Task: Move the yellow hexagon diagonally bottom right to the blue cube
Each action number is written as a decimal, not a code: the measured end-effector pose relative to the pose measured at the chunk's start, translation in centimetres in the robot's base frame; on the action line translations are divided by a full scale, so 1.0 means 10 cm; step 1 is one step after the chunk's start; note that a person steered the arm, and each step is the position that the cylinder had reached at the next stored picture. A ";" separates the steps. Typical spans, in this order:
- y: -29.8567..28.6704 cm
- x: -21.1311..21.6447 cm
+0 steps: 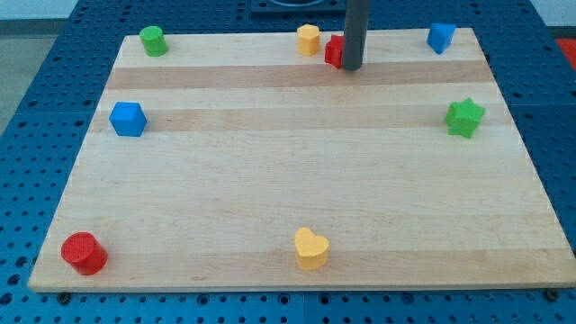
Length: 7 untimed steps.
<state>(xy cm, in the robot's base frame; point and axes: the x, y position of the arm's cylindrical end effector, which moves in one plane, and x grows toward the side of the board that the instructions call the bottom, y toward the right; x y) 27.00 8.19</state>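
Note:
The yellow hexagon (309, 39) sits near the board's top edge, a little right of the middle. The blue cube (128, 119) lies at the view's left, well below and left of the hexagon. My tip (351, 67) rests on the board just right of the hexagon. It stands in front of a red block (333, 51), which it partly hides, so that block's shape cannot be made out.
A green cylinder (153, 40) sits at the top left, a second blue block (440, 37) at the top right, a green star (464, 117) at the right, a red cylinder (84, 253) at the bottom left and a yellow heart (311, 248) at the bottom middle of the wooden board (288, 171).

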 end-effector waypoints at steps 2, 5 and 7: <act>0.00 -0.20; 0.24 -0.56; 0.19 -0.74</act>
<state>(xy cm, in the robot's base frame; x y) 19.59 10.10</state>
